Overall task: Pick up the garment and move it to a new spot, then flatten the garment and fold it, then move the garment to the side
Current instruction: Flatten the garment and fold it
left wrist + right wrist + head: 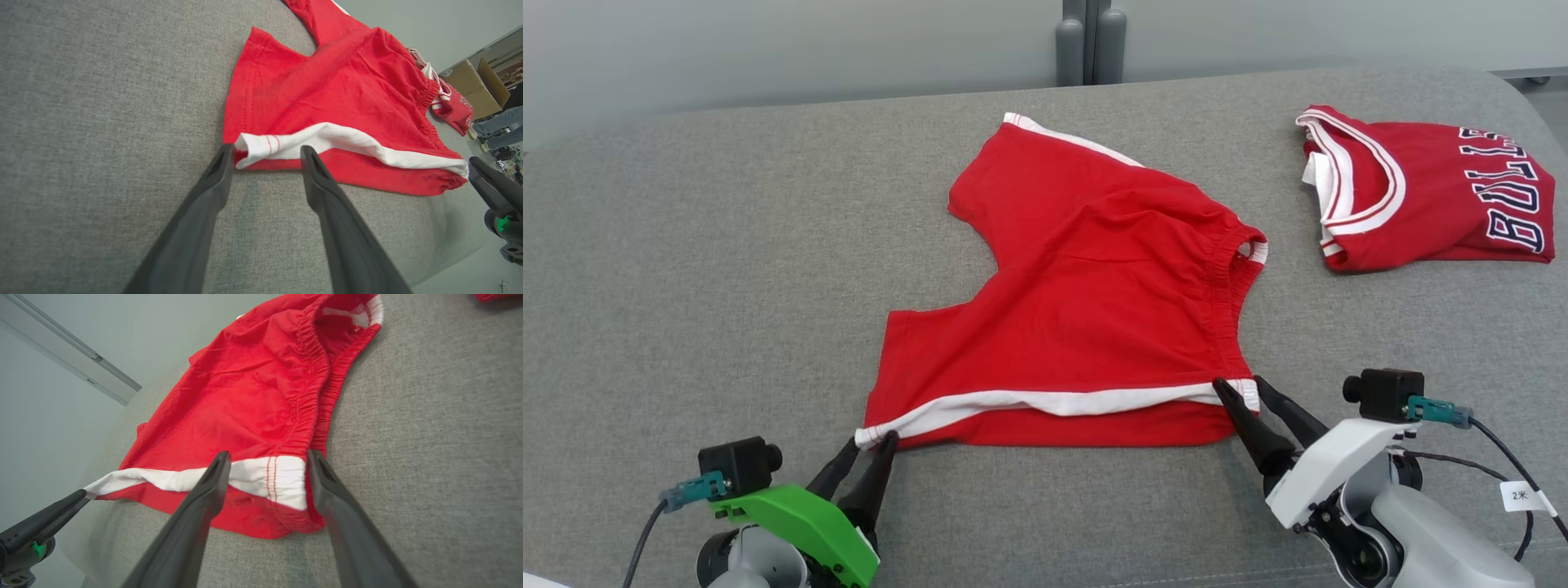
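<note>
Grey cushion (686, 245): broad padded surface lying under the red shorts (1094, 310); bare around them except for the jersey.
Red shorts: spread nearly flat on the cushion; legs toward the robot's left, elastic waistband toward its right; light wrinkles near the waistband.
Jersey (1421, 196): red, folded, lettered; off the shorts' waistband end, well apart from them.
White stripe (1054, 402): runs along the shorts' near edge, hem to waistband.
Right gripper (1240, 382): at the shorts' near waistband corner; fingers spread either side of the stripe's end, nothing clamped.
Left gripper (872, 441): at the shorts' near hem corner; fingers parted, straddling the white tip, unclamped.
</note>
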Motion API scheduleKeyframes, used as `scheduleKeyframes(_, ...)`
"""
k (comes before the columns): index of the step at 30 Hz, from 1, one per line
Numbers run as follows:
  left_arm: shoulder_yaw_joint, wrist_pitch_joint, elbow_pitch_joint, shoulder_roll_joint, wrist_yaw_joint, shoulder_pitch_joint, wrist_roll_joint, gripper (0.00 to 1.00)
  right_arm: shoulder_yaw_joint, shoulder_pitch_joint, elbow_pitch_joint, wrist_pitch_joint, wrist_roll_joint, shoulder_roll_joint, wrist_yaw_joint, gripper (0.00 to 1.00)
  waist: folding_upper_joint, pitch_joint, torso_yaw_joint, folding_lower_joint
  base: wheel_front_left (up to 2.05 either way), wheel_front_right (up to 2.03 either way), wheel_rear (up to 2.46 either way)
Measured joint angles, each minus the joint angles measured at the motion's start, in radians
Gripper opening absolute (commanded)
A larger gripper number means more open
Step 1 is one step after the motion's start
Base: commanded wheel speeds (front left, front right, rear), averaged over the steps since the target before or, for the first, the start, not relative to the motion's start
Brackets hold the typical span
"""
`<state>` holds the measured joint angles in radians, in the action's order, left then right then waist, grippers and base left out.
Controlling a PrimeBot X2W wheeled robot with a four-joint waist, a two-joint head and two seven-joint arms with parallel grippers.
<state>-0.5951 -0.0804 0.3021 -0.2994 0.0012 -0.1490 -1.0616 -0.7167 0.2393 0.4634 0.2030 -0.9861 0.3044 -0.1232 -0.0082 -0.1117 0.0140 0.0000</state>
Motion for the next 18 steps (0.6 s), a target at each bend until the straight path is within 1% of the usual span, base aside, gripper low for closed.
scheduleKeyframes(1, -0.001, 0.000, 0.000, 0.000, 0.000, 0.000, 0.000, 0.00, -0.002, 0.000, 0.000, 0.000, 0.000, 0.000, 0.000, 0.00, 0.0000, 0.000, 0.000, 0.0000, 0.00, 0.00, 0.00)
scheduleKeyframes(13, -0.015, 0.000, -0.007, 0.000, -0.002, -0.001, 0.004, 0.00, -0.012, 0.000, -0.006, 0.008, -0.007, 0.004, 0.000, 0.00, 0.0000, 0.002, -0.005, 0.0000, 0.00, 0.00, 0.00)
scheduleKeyframes(18, -0.018, -0.013, -0.029, -0.007, -0.014, -0.005, 0.024, 0.00, -0.012, 0.004, -0.033, 0.017, -0.007, 0.013, 0.000, 0.00, 0.0000, 0.001, -0.009, 0.0000, 0.00, 0.00, 0.00)
